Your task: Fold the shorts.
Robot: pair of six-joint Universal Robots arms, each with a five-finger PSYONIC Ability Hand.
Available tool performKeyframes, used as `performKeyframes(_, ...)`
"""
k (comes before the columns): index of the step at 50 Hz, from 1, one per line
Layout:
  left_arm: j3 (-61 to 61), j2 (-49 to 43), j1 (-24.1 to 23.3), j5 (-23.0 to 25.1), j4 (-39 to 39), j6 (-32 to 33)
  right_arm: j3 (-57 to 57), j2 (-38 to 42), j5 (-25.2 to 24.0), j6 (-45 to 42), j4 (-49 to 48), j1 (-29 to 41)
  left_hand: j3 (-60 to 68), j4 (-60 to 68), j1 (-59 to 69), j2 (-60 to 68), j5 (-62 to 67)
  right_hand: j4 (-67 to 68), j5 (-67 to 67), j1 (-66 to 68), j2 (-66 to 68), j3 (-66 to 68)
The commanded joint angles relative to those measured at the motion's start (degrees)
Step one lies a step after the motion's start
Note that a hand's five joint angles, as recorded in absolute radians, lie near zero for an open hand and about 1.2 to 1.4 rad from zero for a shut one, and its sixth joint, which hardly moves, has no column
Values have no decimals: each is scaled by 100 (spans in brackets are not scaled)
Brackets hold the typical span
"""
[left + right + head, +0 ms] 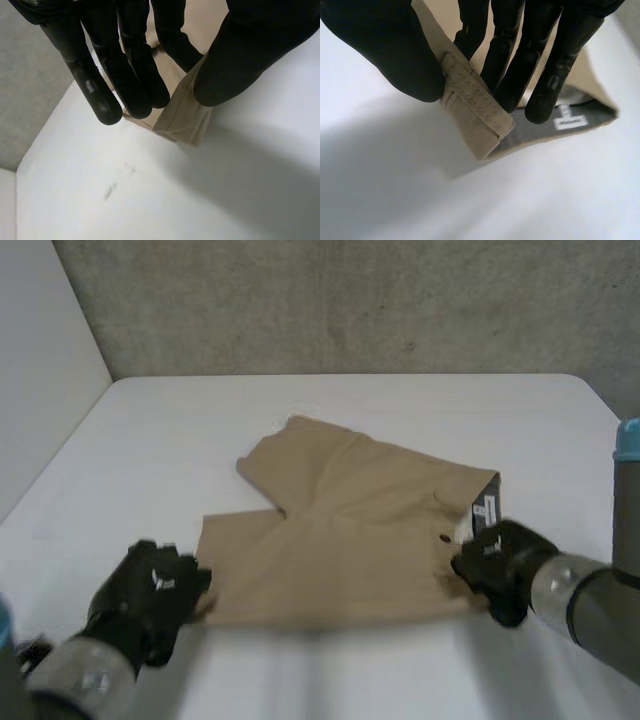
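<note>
Pinching tan shorts (350,530), flat mid-frame: my left hand (150,595) clamps the leg-hem corner lower left, my right hand (495,565) clamps the waistband corner, grey inside showing.

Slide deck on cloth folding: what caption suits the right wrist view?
Right hand pinches the tan shorts by a waistband corner, thumb against fingers, over the white table.

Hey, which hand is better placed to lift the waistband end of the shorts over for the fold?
Right. The right hand pinches the waistband corner of the shorts between thumb and fingers, so it can probably lift that end directly. The left hand pinches the near leg's hem corner, at the opposite end.
</note>
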Motion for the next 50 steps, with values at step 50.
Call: performKeyframes(50,12582,-8997,-286,81,-840,21,-2327,2870,823,407,-3950,-284,1172,1140,1415,1135,1449,-3188,-2957,-1945,-3097,-3137)
